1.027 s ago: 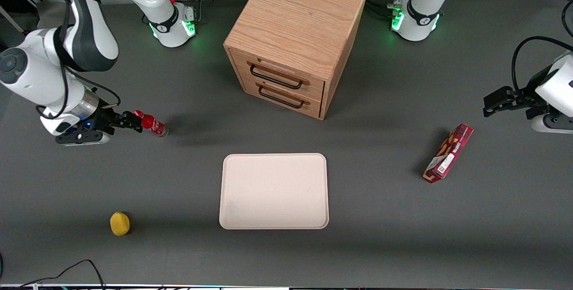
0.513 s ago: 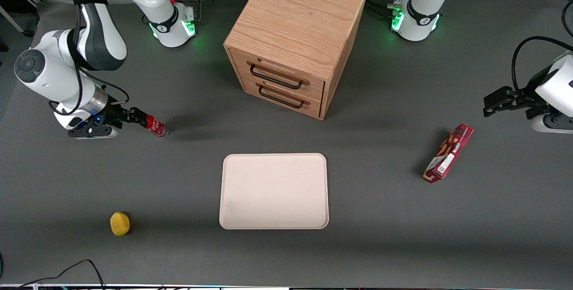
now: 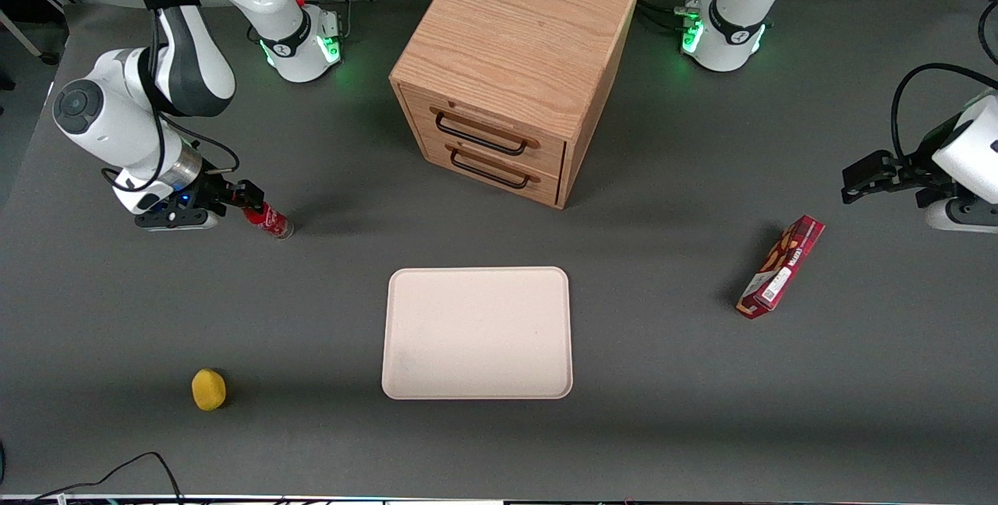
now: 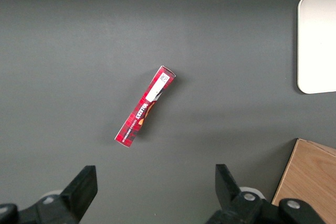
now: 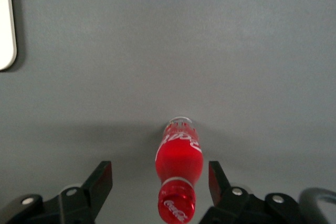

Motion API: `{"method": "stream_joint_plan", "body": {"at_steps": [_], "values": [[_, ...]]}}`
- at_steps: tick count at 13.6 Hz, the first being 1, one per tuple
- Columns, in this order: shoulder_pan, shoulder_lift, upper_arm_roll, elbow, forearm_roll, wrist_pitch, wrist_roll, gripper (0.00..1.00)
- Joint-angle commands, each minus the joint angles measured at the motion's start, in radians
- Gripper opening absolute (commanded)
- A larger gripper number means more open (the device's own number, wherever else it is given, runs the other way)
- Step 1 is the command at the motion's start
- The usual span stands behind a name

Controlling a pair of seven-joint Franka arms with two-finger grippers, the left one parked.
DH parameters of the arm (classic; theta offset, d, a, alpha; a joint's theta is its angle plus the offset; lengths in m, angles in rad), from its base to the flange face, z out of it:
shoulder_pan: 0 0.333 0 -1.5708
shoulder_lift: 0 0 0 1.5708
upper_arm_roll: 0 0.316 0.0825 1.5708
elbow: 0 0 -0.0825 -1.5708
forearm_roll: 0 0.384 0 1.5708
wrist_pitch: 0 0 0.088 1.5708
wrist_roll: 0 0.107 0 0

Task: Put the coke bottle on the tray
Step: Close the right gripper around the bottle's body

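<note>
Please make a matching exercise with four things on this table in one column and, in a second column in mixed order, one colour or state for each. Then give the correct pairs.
Things:
1. coke bottle
2. tray
3. snack box
4. gripper

States:
A. pale cream-pink, nothing on it
B. red, lying flat toward the parked arm's end of the table
C. open, one finger on each side of a red cap
D. standing upright on the table, between two fingers

Pairs: 1-D, 2-A, 3-B, 4-C
</note>
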Motion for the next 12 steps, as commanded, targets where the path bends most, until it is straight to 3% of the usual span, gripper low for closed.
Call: {"method": "stream_joint_plan", "body": {"at_steps": [1, 4, 8, 12], "values": [[-0.011, -0.062, 0.009, -0.07, 0.018, 0.029, -0.024, 0.78], [-0.011, -0.076, 0.009, -0.084, 0.018, 0.034, -0.027, 0.53], [-0.011, -0.076, 0.009, -0.083, 0.018, 0.034, -0.027, 0.0], [0.001, -0.075, 0.011, -0.045, 0.018, 0.017, -0.009, 0.0]]}}
